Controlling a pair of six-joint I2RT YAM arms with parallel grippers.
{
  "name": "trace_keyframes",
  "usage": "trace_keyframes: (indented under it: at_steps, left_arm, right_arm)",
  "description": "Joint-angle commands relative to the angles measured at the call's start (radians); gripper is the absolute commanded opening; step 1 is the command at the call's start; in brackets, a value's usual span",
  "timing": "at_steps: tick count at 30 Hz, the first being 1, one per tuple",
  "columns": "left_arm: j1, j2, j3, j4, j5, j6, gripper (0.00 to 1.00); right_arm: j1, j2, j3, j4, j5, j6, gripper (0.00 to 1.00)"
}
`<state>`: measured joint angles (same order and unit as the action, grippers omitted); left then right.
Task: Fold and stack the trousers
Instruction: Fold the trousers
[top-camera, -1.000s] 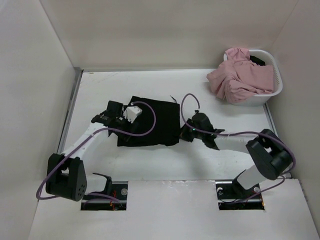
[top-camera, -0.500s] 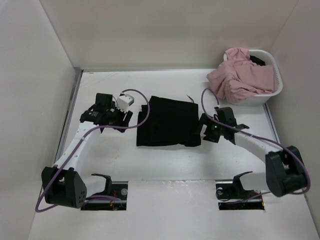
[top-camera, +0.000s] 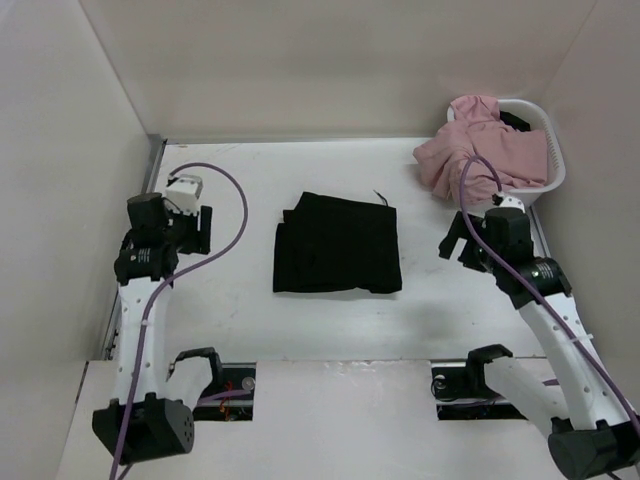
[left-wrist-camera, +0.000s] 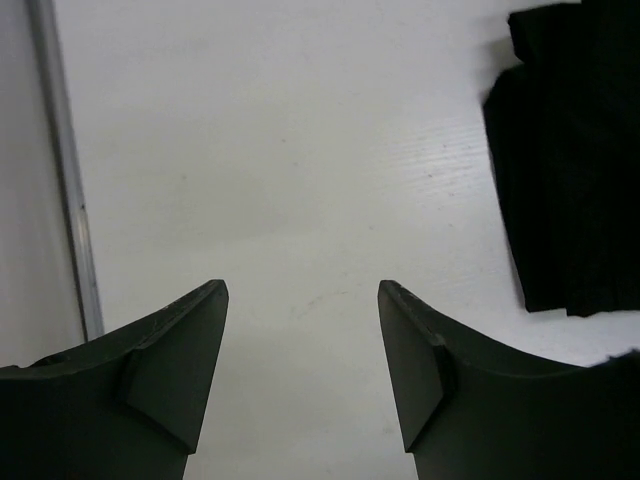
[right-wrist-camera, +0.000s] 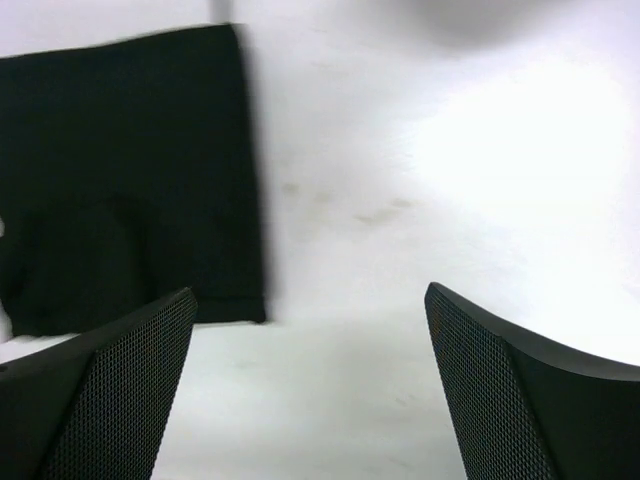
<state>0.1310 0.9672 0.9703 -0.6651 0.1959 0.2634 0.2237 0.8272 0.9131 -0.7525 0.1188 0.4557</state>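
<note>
Folded black trousers lie flat in the middle of the white table, also at the right edge of the left wrist view and upper left of the right wrist view. My left gripper hovers well to their left, open, with only bare table between its fingers. My right gripper is off to their right, open wide and empty. Pink trousers are heaped in and over the white basket at the back right.
White walls enclose the table on the left, back and right. A metal strip runs along the table's left edge, seen too in the left wrist view. Purple cables loop from both arms.
Both arms have pulled back from the black trousers, left arm to the left, right arm to the right. The right gripper opened and let go. The trousers shifted right and now lie folded.
</note>
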Motion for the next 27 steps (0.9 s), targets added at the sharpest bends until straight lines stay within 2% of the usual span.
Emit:
trace_keyframes:
  at_steps: [1,7,10,13,27]
  left_arm:
    - [0.049,-0.045,-0.019,0.059,-0.033,-0.078,0.61]
    - [0.143,-0.116,-0.044,0.029,-0.050,-0.139,0.62]
    - [0.143,-0.133,-0.068,0.016,-0.047,-0.127,0.64]
    - [0.131,-0.137,-0.079,0.002,-0.052,-0.118,0.63]
    - [0.140,-0.159,-0.097,0.001,-0.046,-0.113,0.64]
  right_arm:
    - [-0.011,0.001,0.058,-0.200,0.228,0.004,1.00]
    - [-0.117,-0.085,0.044,-0.191,0.211,0.070,1.00]
    - [-0.157,-0.085,0.043,-0.188,0.153,0.048,1.00]
    - [-0.163,-0.069,0.062,-0.177,0.110,0.002,1.00]
    - [-0.168,-0.053,0.096,-0.168,0.119,-0.041,1.00]
